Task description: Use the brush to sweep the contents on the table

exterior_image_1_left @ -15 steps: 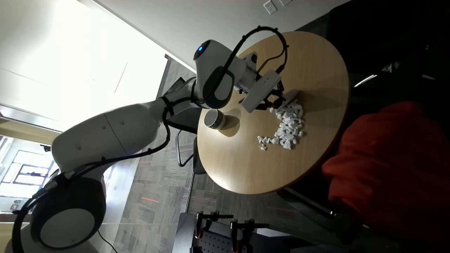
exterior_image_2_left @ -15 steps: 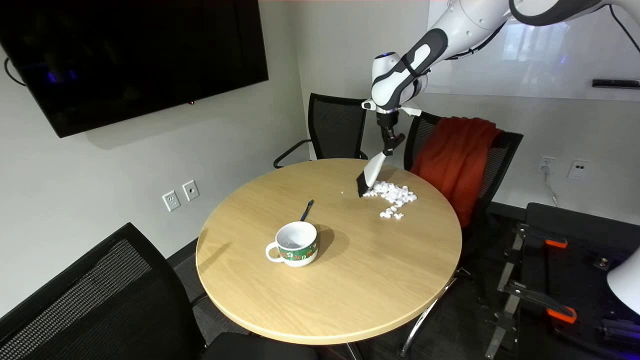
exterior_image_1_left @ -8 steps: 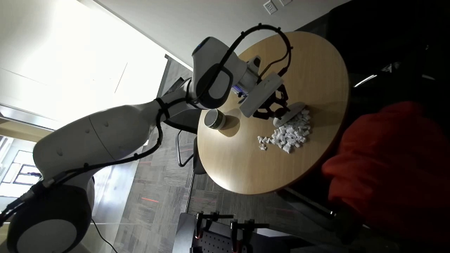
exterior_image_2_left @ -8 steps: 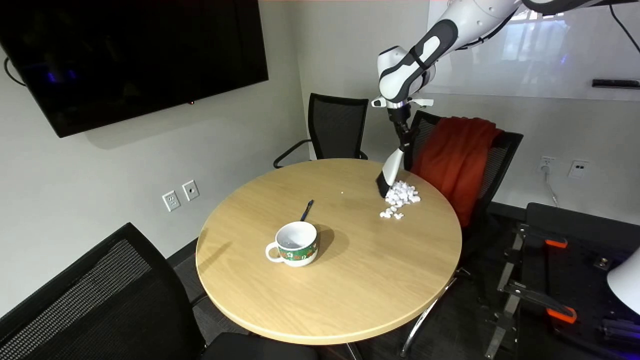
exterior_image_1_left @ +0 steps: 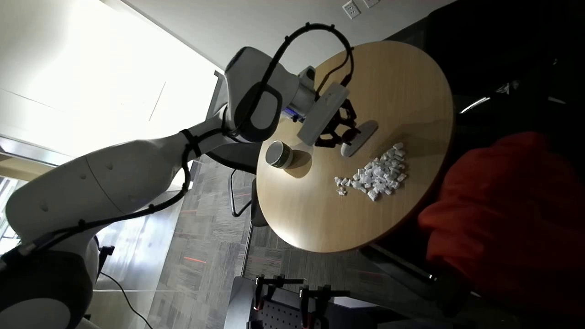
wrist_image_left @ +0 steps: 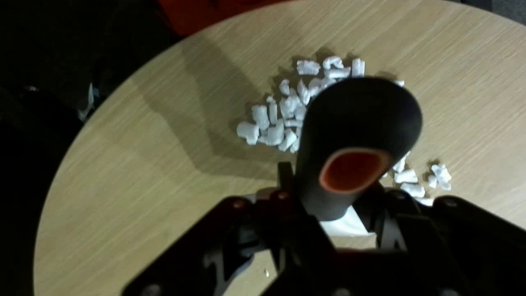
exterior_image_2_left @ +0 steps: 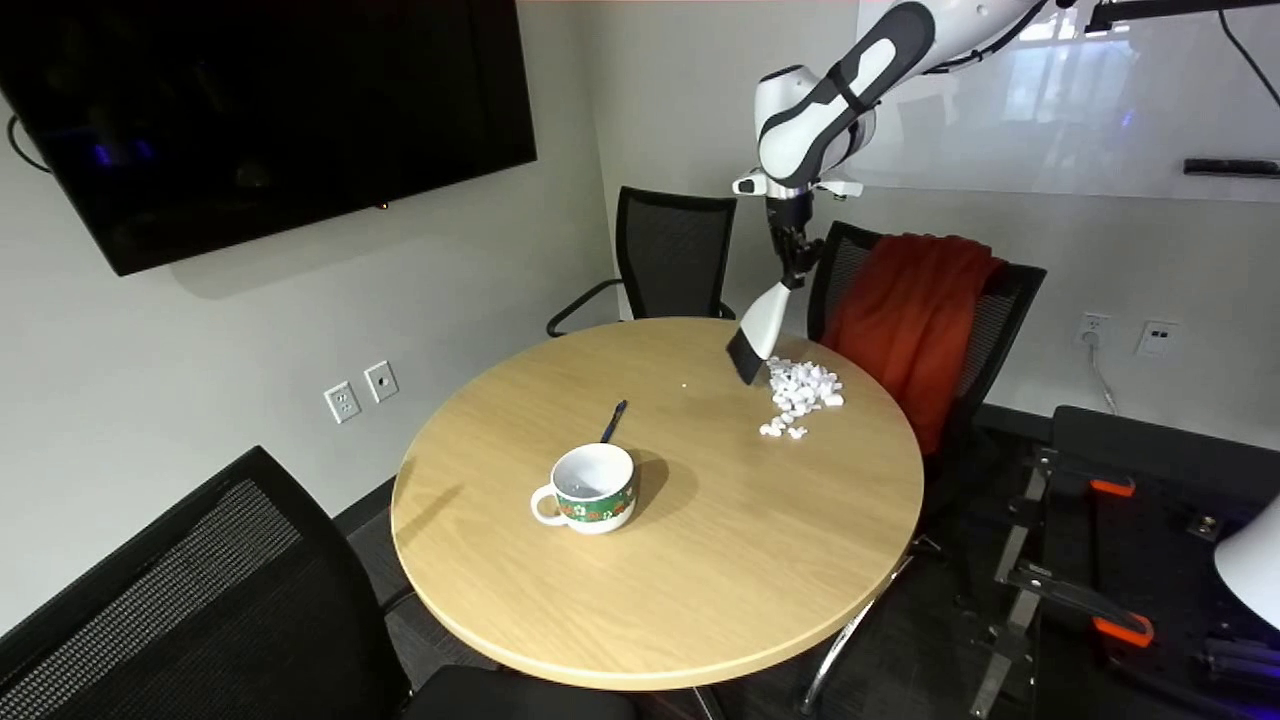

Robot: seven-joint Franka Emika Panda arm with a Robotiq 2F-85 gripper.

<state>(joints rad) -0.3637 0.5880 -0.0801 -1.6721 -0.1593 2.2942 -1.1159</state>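
The brush has a white body (exterior_image_2_left: 765, 315), dark bristles and a thick dark handle (wrist_image_left: 361, 111) with an orange-rimmed hole. Its pale back also shows in an exterior view (exterior_image_1_left: 361, 138). My gripper (exterior_image_2_left: 797, 265) is shut on the handle and holds the brush tilted, bristles down; the gripper also shows in the wrist view (wrist_image_left: 326, 197). The contents are a heap of white bits (exterior_image_1_left: 381, 173), also in an exterior view (exterior_image_2_left: 803, 385) and partly behind the handle in the wrist view (wrist_image_left: 283, 111). The bristles are beside the heap; I cannot tell if they touch the table (exterior_image_2_left: 700, 600).
A white mug with a green band (exterior_image_2_left: 592, 490) stands on the table, also in an exterior view (exterior_image_1_left: 279, 154). A dark pen (exterior_image_2_left: 614, 420) lies behind it. Chairs surround the table; one carries a red cloth (exterior_image_2_left: 905, 330). A small white speck (exterior_image_2_left: 684, 385) lies apart.
The brush first moved into the heap, pushing its near side closer together. It has since drawn back and slightly up, leaving a gap to the heap. The mug and pen have not moved.
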